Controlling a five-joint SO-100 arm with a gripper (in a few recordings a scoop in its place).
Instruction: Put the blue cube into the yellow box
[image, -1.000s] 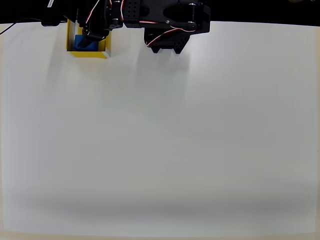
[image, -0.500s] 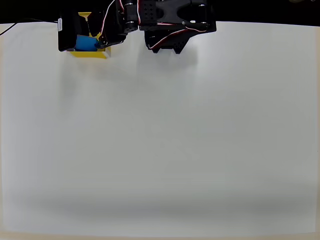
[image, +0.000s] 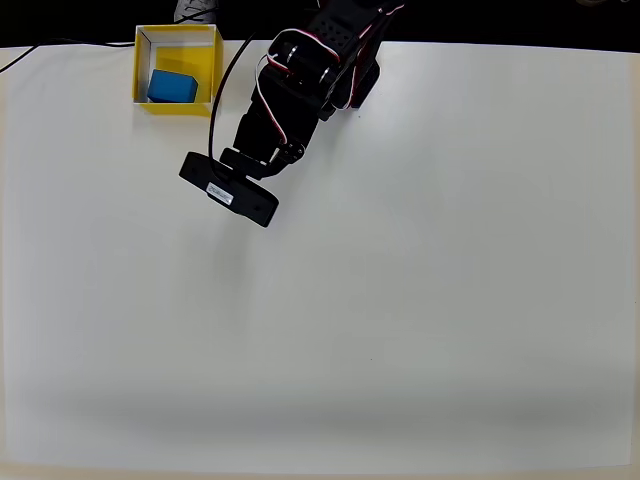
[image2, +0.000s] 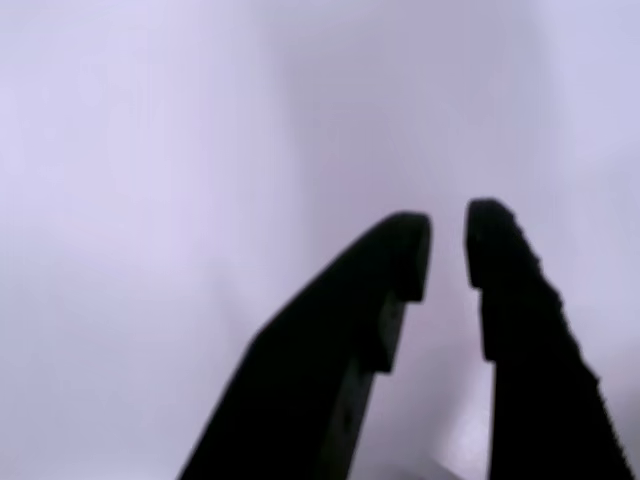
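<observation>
You are looking at what is reading as a bare robotics test bench, not a home. A plain, matte white tabletop (image: 400, 300) is filling the overhead view, with black dark space running behind its far edge and thin black cables (image: 40, 52) trailing onto it at top left.

Bright-blue cube (image: 173, 86), yellow white-rimmed box (image: 143, 72) upper left; black arm (image: 300, 90), red-and-white wires; white table (image: 400, 300).
</observation>
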